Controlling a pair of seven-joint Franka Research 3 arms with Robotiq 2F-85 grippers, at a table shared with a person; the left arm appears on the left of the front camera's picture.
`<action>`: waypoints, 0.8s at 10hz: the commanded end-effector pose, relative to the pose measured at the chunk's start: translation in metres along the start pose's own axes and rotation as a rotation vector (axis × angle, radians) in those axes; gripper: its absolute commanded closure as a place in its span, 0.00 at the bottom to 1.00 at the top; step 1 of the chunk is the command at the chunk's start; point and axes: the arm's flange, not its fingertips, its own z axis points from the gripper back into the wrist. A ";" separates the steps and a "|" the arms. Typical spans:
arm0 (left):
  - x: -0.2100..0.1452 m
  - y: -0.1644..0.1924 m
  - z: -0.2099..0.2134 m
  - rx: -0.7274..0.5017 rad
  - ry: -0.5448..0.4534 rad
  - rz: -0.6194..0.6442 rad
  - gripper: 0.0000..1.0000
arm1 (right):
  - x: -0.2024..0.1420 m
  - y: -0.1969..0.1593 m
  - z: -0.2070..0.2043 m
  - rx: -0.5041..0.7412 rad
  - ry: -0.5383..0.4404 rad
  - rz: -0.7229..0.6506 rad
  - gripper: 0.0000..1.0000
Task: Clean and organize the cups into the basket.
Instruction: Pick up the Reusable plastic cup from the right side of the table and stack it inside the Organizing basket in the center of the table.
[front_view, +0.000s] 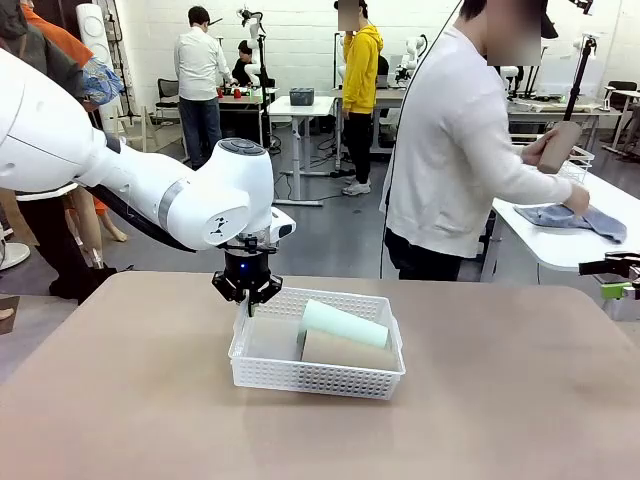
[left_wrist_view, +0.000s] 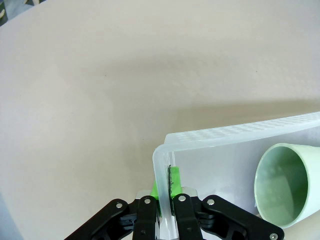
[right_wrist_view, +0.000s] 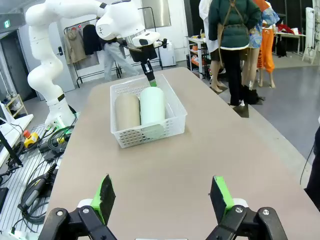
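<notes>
The white lattice basket (front_view: 318, 378) sits mid-table with two cups lying on their sides in it: a mint green cup (front_view: 343, 322) and a tan cup (front_view: 345, 351) beside it. My left gripper (front_view: 248, 298) is shut on the basket's wall at its far left corner. The left wrist view shows the green pads (left_wrist_view: 174, 179) clamping the thin wall of the basket (left_wrist_view: 240, 134), with the green cup's mouth (left_wrist_view: 282, 182) just inside. In the right wrist view my right gripper (right_wrist_view: 162, 196) hangs open over the bare table, well short of the basket (right_wrist_view: 150, 135).
At a white side table on the far right, the person holds another tan cup (front_view: 559, 147) in one hand and presses a grey-blue cloth (front_view: 572, 216) with the other. Bare tabletop surrounds the basket on all sides.
</notes>
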 end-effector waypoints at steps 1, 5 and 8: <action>0.000 0.000 0.001 -0.002 -0.002 0.000 1.00 | -0.001 0.001 0.000 0.004 0.012 -0.001 0.00; 0.000 0.000 0.001 -0.002 -0.002 0.000 1.00 | -0.001 0.001 0.000 0.004 0.012 -0.001 0.00; 0.000 0.000 0.001 -0.002 -0.002 0.000 1.00 | -0.001 0.001 0.000 0.004 0.012 -0.001 0.00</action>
